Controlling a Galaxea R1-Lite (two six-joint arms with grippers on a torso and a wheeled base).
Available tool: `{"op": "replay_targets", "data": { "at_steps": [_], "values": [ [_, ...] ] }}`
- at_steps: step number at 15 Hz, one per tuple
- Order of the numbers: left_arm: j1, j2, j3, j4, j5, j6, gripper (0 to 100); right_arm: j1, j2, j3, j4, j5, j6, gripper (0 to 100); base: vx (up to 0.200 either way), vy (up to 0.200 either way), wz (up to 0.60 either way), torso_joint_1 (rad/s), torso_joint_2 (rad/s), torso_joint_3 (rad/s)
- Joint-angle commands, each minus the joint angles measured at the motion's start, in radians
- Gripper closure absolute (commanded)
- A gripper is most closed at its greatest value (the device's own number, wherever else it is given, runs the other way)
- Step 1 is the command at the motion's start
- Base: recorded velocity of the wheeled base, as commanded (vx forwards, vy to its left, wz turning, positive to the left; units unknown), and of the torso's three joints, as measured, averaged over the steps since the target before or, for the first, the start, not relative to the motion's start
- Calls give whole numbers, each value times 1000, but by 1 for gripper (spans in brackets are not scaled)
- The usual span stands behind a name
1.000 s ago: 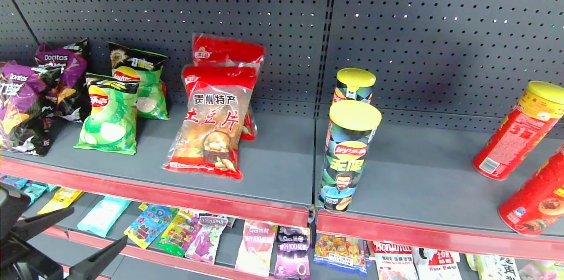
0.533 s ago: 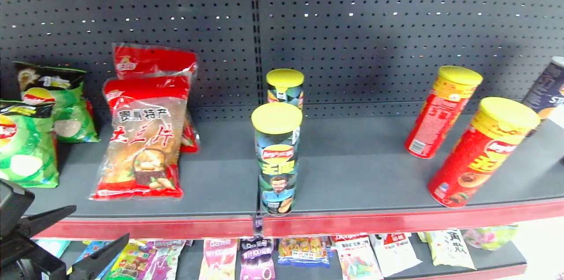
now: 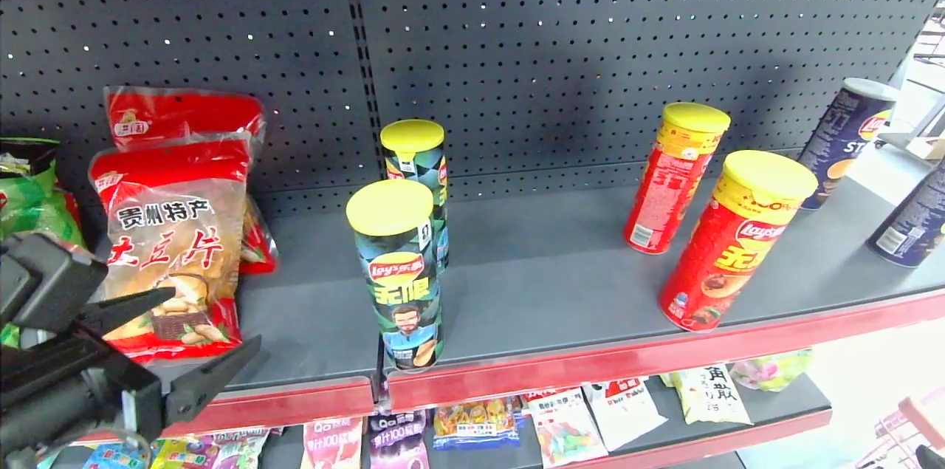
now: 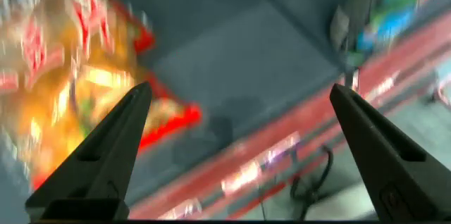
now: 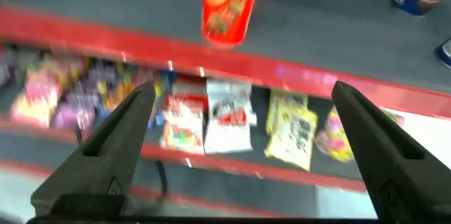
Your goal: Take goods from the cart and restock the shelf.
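Shelf [image 3: 554,269]: grey board with a red front strip and a dark pegboard [image 3: 590,48] behind it.
Front bag [image 3: 173,247]: red and clear, propped at the left of the shelf.
Rear bag [image 3: 177,114]: the same kind, standing against the pegboard behind the front bag.
Green bag [image 3: 26,196]: at the far left, cut off by the edge of my head view.
Front green can [image 3: 399,273]: standing with a yellow lid at the shelf's front edge, by the seam between two boards.
Rear green can [image 3: 417,159]: standing straight behind the front green can, near the pegboard.
Front red can [image 3: 731,240]: standing with a yellow lid near the front edge, right of centre.
Rear red can [image 3: 675,173]: farther back and slightly left of the front red can, apart from it.
Blue cans [image 3: 845,140]: two at the far right, one to the rear, one nearer the front and partly cut off.
Packets [image 3: 561,425]: in a row on the lower shelf [image 3: 775,410].
Left tool [image 3: 215,317]: low at my left, before the shelf's red strip and just in front of the front bag. I see its fingers spread wide with nothing between them.
Right tool [image 5: 243,86]: fingers wide apart and empty. Past them I see the red strip, the front red can and the packets.
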Motion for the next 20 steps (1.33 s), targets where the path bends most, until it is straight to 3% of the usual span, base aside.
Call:
{"op": "replay_targets", "data": {
  "at_steps": [1, 2, 4, 13, 17, 20],
  "values": [
    [-68, 197, -12, -149, 83, -87, 0, -53, -39, 65, -34, -21, 7, 0, 0, 0, 0, 0, 0, 0],
    [-136, 300, -16, -268, 169, -165, 0, -88, -104, 100, -34, -18, 9, 0, 0, 0, 0, 0, 0, 0],
    [-176, 383, -20, -296, 217, -201, 0, -87, -137, 123, -27, -18, 12, 0, 0, 0, 0, 0, 0, 0],
    [-177, 555, -104, -274, 224, -202, 0, -90, -202, 163, 1, -26, 14, 0, 0, 0, 0, 0, 0, 0],
    [-179, 513, -138, -150, 224, -201, 0, -90, -220, 171, 32, -26, 14, 0, 0, 0, 0, 0, 0, 0],
    [-182, 516, -158, -136, 224, -199, 0, -90, -226, 180, 32, -26, 14, 0, 0, 0, 0, 0, 0, 0]
  ]
}}
